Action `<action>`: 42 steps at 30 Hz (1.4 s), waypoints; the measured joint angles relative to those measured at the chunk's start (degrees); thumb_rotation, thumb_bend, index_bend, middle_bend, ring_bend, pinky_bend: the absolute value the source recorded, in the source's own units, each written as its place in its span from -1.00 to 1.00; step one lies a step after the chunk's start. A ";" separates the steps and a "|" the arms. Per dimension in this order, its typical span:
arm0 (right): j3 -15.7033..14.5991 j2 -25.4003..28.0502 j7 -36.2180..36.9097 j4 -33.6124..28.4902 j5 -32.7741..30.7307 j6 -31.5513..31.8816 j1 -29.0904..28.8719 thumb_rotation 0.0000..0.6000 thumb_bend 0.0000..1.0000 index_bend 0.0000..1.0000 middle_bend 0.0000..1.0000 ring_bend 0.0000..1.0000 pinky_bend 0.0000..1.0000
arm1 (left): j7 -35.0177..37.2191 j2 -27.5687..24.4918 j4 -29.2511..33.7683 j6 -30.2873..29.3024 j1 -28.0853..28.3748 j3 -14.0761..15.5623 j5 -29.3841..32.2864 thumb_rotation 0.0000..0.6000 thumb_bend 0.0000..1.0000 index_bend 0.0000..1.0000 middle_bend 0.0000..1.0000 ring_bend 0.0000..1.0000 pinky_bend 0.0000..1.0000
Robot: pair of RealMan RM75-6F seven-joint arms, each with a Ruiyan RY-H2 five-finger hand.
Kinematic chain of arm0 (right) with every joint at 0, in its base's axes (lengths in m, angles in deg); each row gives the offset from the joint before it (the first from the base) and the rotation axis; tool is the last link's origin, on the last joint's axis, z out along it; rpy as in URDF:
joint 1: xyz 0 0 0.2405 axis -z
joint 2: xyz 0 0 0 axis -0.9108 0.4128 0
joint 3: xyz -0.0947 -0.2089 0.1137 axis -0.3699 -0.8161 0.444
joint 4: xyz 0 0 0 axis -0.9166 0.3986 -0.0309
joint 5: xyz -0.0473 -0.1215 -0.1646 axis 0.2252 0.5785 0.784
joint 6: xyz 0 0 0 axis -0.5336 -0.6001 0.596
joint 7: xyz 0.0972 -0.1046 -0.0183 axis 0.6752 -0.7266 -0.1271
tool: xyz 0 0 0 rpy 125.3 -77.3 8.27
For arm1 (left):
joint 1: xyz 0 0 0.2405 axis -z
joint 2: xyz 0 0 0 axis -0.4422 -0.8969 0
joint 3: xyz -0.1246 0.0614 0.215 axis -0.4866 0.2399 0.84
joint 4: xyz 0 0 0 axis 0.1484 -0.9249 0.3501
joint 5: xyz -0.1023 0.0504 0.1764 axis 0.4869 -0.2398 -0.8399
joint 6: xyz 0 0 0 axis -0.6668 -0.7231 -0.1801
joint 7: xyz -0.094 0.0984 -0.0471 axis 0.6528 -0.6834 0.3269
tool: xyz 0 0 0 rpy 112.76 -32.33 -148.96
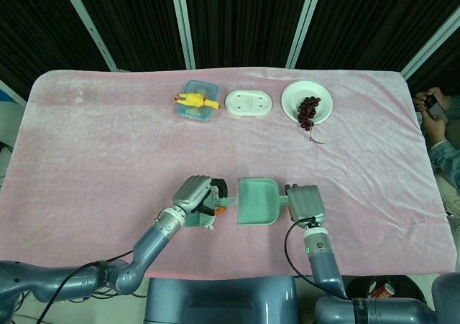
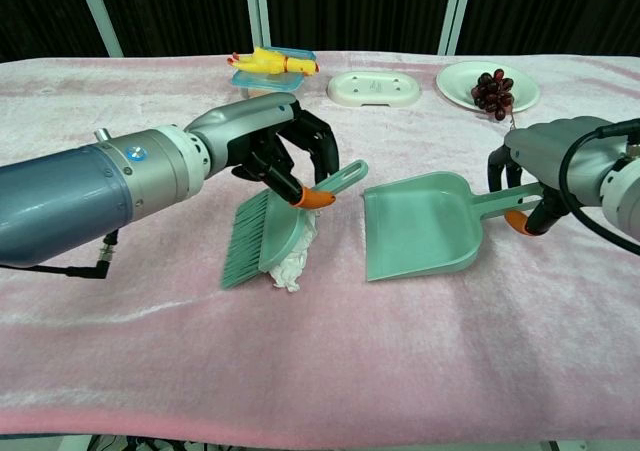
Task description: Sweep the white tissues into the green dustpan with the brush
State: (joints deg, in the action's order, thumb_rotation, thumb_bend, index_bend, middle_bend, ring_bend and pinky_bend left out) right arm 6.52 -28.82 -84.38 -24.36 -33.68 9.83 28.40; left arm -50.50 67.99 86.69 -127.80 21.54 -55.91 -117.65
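Note:
My left hand (image 2: 272,149) grips the green brush (image 2: 262,236) by its handle, bristles down on the pink cloth. A crumpled white tissue (image 2: 294,262) lies against the right side of the brush head. To its right, with a small gap, the green dustpan (image 2: 418,223) lies flat with its mouth facing the brush. My right hand (image 2: 528,169) holds the dustpan's handle from the right. In the head view the left hand (image 1: 195,196) hides most of the brush; the dustpan (image 1: 257,202) sits between it and the right hand (image 1: 305,204).
Along the far edge stand a blue box with a yellow toy chicken (image 1: 196,100), a white oval dish (image 1: 249,103) and a white plate (image 1: 294,97) holding dark grapes (image 1: 309,111). A person (image 1: 438,133) sits past the table's right side.

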 measured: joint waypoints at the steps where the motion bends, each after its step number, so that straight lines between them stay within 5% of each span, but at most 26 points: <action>1: 0.03 0.03 0.00 -0.04 -0.09 0.00 -0.04 1.00 -0.11 0.03 -0.09 0.70 0.61 | -0.04 0.45 -0.41 0.19 0.38 -0.23 0.18 1.00 -0.27 0.21 0.25 0.85 1.00; 29: -1.51 1.29 0.63 -1.74 -0.54 0.49 0.29 1.00 -0.11 0.03 -0.10 0.70 0.61 | 6.65 15.91 -15.33 -1.44 10.33 -9.14 -3.49 1.00 -0.28 0.23 0.26 0.85 1.00; 42: -2.21 0.99 0.83 -2.35 -0.45 0.43 0.32 1.00 -0.10 0.03 -0.10 0.70 0.61 | 12.90 17.61 -15.67 -4.66 11.15 -10.86 -7.44 1.00 -0.28 0.23 0.26 0.85 1.00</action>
State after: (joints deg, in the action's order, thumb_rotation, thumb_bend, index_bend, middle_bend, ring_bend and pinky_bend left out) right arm 4.31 -27.83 -83.55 -26.71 -34.13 10.26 28.72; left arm -37.60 85.60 71.02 -132.45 32.70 -66.78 -125.09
